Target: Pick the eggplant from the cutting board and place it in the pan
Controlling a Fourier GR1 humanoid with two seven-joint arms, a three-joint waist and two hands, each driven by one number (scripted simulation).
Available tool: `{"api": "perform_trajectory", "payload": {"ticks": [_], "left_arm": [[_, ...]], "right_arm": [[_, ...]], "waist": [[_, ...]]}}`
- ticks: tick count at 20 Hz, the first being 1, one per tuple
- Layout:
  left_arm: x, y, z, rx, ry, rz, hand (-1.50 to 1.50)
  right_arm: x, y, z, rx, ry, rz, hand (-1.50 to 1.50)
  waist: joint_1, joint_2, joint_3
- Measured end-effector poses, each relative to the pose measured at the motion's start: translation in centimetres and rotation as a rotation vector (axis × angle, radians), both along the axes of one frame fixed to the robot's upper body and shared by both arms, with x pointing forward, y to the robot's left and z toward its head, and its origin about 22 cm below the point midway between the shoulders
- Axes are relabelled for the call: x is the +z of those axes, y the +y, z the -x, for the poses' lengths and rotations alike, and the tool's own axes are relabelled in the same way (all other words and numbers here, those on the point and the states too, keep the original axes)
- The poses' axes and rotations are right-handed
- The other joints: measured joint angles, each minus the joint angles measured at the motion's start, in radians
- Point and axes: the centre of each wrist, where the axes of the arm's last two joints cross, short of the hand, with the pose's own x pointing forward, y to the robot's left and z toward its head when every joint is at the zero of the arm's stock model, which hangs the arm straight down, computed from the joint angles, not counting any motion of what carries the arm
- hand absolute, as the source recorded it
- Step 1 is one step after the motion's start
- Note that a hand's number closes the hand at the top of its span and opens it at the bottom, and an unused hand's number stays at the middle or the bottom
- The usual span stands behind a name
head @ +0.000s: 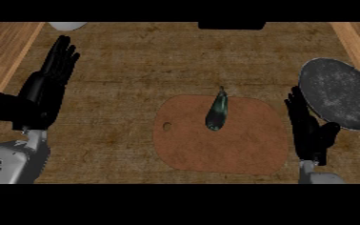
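From the head view, I saw the eggplant (217, 110) lying on the cutting board (232, 148), in the board's upper middle part. Its narrow stem end pointed away from the robot and reached the board's far edge. The board was brown and rounded, with a small hole near its left edge, and lay flat on the wooden-looking surface (141, 62).

The pan (332, 95), dark grey and speckled, sat to the right of the board, partly cut off by the view's right edge. Nothing lay in the part I could see.

The right robot hand (306, 128) stood between the board and the pan, fingers straight and spread, holding nothing. It overlapped the pan's lower left rim in my view, and I could not tell whether it touched it. The left robot hand (51, 78) rested near the left edge, well apart from the board, fingers up and relaxed, also holding nothing.

At the far edge I could make out part of a pale round object (67, 25) and a dark block (232, 25).
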Motion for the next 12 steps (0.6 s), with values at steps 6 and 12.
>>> {"api": "perform_trajectory", "payload": {"ticks": [6,12], "left_arm": [[-2.0,0.3,-0.5,0.050,0.006,-0.026,0.00],[-3.6,1.1,-0.5,0.086,0.065,-0.014,0.00]], "right_arm": [[0.2,2.4,-3.2,0.313,0.025,-0.149,1.50],[-0.7,1.6,-3.1,0.275,-0.039,0.056,-1.50]], "waist": [[0.011,0.006,0.005],[-0.013,-0.002,0.004]]}}
